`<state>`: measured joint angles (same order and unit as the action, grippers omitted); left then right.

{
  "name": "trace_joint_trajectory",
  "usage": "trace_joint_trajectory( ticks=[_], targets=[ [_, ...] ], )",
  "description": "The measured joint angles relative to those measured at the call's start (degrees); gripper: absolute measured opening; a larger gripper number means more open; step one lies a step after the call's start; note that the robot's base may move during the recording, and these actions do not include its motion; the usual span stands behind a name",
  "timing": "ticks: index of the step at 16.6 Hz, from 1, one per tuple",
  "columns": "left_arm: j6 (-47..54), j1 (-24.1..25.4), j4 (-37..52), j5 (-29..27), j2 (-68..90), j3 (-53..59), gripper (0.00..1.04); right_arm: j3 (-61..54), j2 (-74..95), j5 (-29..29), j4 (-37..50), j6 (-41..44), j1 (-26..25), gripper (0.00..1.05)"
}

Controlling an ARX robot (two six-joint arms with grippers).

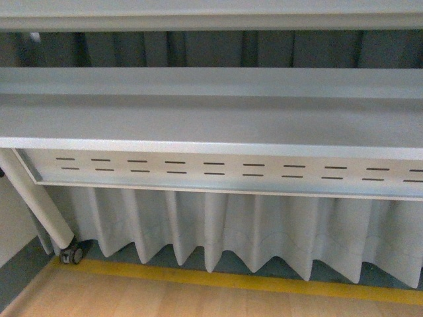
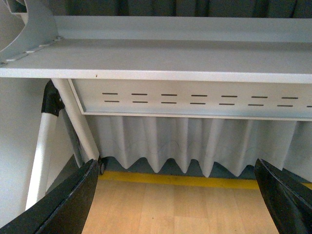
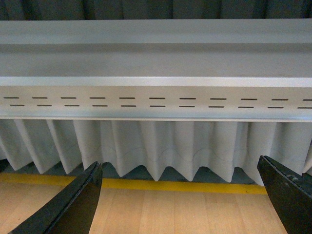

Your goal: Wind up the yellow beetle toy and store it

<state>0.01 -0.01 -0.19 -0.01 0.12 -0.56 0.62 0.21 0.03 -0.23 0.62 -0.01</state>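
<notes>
The yellow beetle toy is out of view in all three views. My left gripper (image 2: pixel 178 204) is open, its two black fingers (image 2: pixel 68 204) spread wide with only wooden floor between them. My right gripper (image 3: pixel 180 204) is open too, its black fingers (image 3: pixel 73 207) far apart over the same wooden floor. Neither gripper holds anything. Neither arm shows in the front view.
A grey table (image 1: pixel 211 125) with a slotted metal apron (image 1: pixel 218 168) spans all views. A pale pleated curtain (image 1: pixel 238 231) hangs behind it, above a yellow floor stripe (image 1: pixel 231 279). A white table leg (image 1: pixel 39 205) with a caster (image 1: pixel 73 253) stands at the left.
</notes>
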Motion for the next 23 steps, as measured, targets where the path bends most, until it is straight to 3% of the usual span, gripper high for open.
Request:
trace_joint_trajectory(
  ticks=[23],
  targets=[
    [0.0,0.0,0.0,0.0,0.0,0.0,0.98,0.0,0.0,0.0,0.0,0.0,0.0,0.98]
  ],
)
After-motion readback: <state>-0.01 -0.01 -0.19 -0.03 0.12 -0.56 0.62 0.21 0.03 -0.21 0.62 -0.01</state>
